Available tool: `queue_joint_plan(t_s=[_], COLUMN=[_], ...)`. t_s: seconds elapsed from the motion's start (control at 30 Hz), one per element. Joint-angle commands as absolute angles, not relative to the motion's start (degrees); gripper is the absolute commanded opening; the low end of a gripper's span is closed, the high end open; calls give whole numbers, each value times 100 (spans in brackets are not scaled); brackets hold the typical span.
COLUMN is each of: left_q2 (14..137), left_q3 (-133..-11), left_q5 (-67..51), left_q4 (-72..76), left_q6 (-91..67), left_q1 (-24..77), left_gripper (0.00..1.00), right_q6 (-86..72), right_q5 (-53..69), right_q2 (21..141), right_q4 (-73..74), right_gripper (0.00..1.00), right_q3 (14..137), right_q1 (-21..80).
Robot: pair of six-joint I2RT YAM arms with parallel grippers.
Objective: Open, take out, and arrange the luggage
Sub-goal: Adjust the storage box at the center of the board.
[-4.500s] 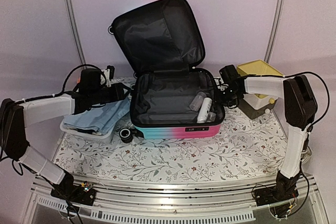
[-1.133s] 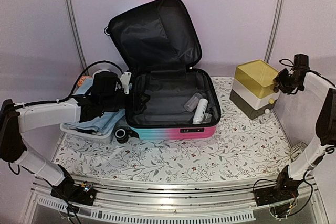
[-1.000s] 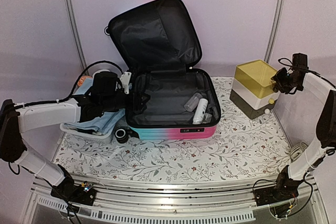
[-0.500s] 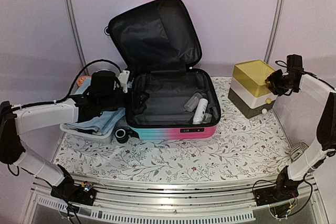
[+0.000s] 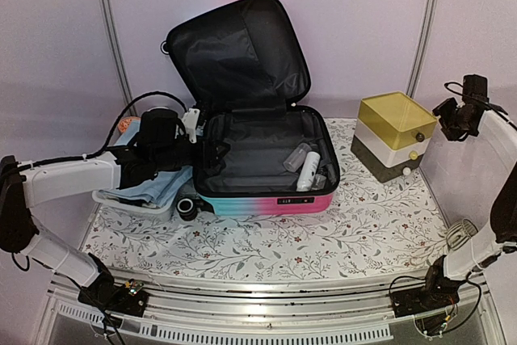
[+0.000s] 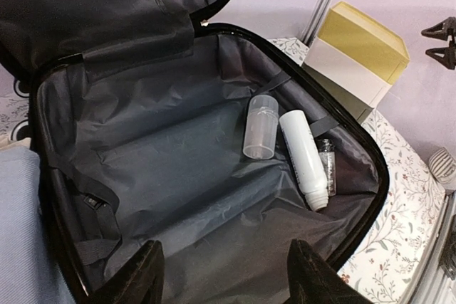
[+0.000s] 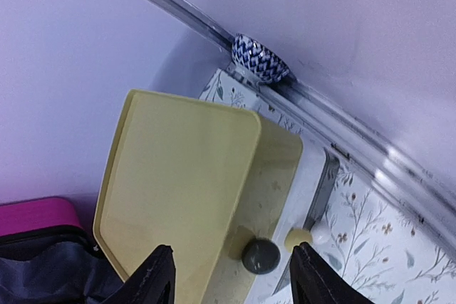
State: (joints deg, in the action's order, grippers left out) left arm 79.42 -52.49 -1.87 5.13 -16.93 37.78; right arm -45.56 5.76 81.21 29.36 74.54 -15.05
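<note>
Flower-printed cloth (image 5: 266, 256) covers the table, with pale purple walls close behind and at both sides. Mid-table lies the luggage (image 5: 266, 199), a small hard-shell case shading from pink to turquoise with a black zipper band. Its black-lined lid (image 5: 238, 54) stands open, leaning back toward the wall. In the lower half, toward the right, lie a white plastic bottle (image 6: 303, 154), a clear capped plastic tube (image 6: 258, 127) and a small glass vial (image 6: 328, 165) tucked against the bottle.

The left gripper (image 6: 226, 250) hovers over the shell's left rim, fingers spread with nothing between them. The right gripper (image 7: 234, 250) hangs well off to the right, beyond the yellow-topped white drawer box (image 5: 396, 131), its fingers likewise apart and empty.

The shell looks stiff and light, so it would probably slide on the cloth if nudged, and the rim seems the firmest hold. The lining is soft and would bunch. The three small items look light, smooth and apt to roll, and are best pinched across the body from above. The vial is likely fragile.

Bare cloth lies in front of the case and between it and the box. The left is crowded by a white plastic basket of blue fabric (image 5: 149, 187) just beside the shell
</note>
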Motion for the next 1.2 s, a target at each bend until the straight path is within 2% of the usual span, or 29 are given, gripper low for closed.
queue_joint_plan(t_s=[0.0, 0.23, 0.4, 0.47, 0.63, 0.73, 1.03, 1.17], left_q2=[7968, 8105, 8157, 8184, 8264, 8322, 8274, 8231], left_q3=[-5300, -5616, -5750, -5795, -5861, -5895, -5982, -5897], left_q5=[-277, -460, -462, -464, -475, -531, -505, -492], left_q4=[641, 629, 511, 468, 443, 474, 335, 347], left_q6=[-1696, -1715, -1647, -1623, -1621, -1644, -1617, -1654], left_q1=[3850, 3857, 3854, 3858, 3858, 3858, 3867, 3876], left_gripper=[61, 61, 61, 61, 61, 61, 61, 61], right_q6=[-2732, -927, -474, -470, -554, -723, -1273, -1580], right_q5=[459, 638, 655, 1204, 2358, 2920, 4030, 4221], right_q2=[8716, 9521, 9907, 10009, 10355, 10566, 10551, 10141], right_q4=[2793, 2691, 2650, 2535, 2521, 2513, 2071, 1693], right_gripper=[57, 60, 65, 70, 72, 69, 40, 37], right_q3=[8351, 8910, 9178, 9192, 9259, 9244, 8688, 8120], right_q1=[-1564, -1564, -1741, -1942, -2244, -2295, -2350, -2351])
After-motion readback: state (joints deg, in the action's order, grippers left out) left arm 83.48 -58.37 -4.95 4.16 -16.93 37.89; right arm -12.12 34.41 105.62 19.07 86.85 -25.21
